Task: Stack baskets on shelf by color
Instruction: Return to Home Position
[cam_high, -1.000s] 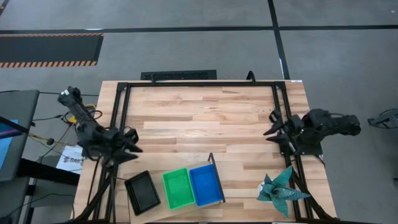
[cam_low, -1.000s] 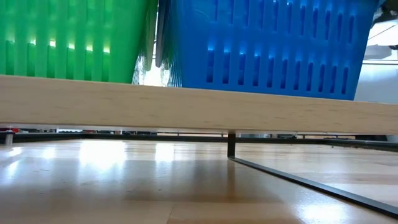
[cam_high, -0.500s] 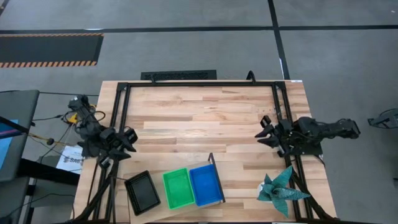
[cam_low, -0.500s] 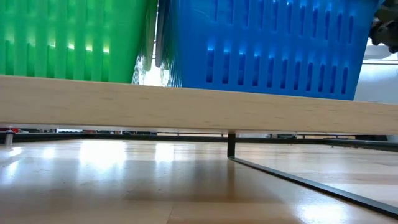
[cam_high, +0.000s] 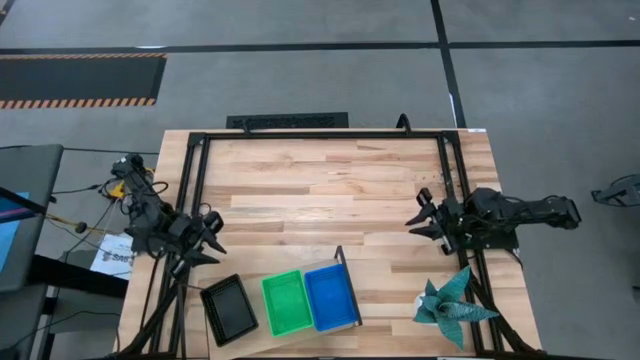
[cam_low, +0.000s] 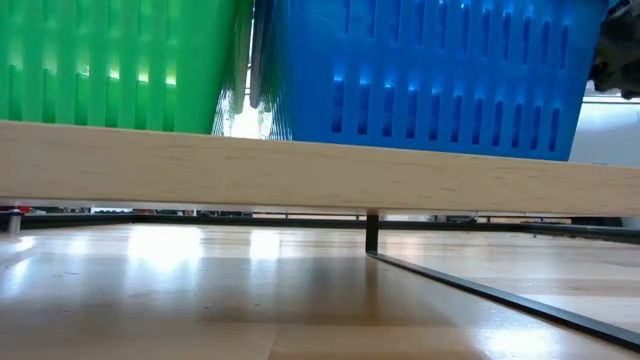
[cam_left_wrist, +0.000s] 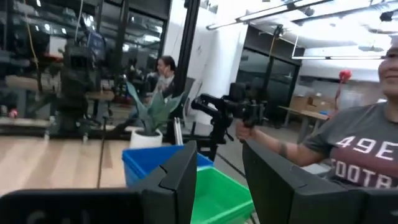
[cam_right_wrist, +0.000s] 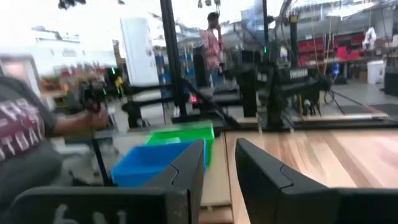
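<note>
Returning both arms home carries two hazards. The left gripper (cam_high: 208, 238), fingers apart and empty near the table's (cam_high: 320, 190) left edge, is near the black baskets (cam_high: 229, 308), which lie skewed beside the green baskets (cam_high: 286, 302) and blue baskets (cam_high: 331, 297) on the shelf (cam_low: 300, 175); a low sweep could knock them. The right gripper (cam_high: 420, 212), likewise spread and empty, belongs to an arm that could clip the potted plant near it.
</note>
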